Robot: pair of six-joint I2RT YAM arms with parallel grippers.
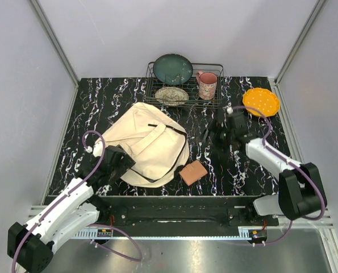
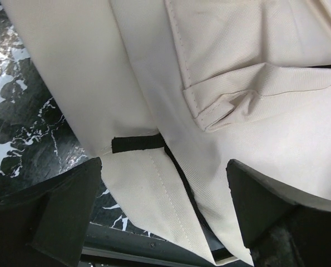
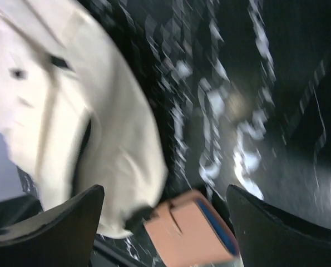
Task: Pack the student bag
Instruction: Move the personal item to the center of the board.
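The student bag (image 1: 149, 142), a cream canvas backpack with black trim, lies flat on the black marbled table, left of centre. My left gripper (image 1: 125, 165) sits at the bag's near-left edge. In the left wrist view it (image 2: 165, 214) is open, with a cream flap and black trim of the bag (image 2: 226, 72) between its fingers (image 2: 62, 214). A pink wallet (image 1: 193, 172) lies on the table by the bag's near-right corner. My right gripper (image 1: 212, 135) hovers right of the bag. In the blurred right wrist view it (image 3: 165, 231) is open above the wallet (image 3: 190, 236) and the bag (image 3: 70, 117).
A wire dish rack (image 1: 214, 68) stands at the back with a dark green plate (image 1: 172, 69), a patterned plate (image 1: 171, 95) and a pink mug (image 1: 207, 85). An orange dotted plate (image 1: 261, 101) lies at the back right. White walls enclose the table.
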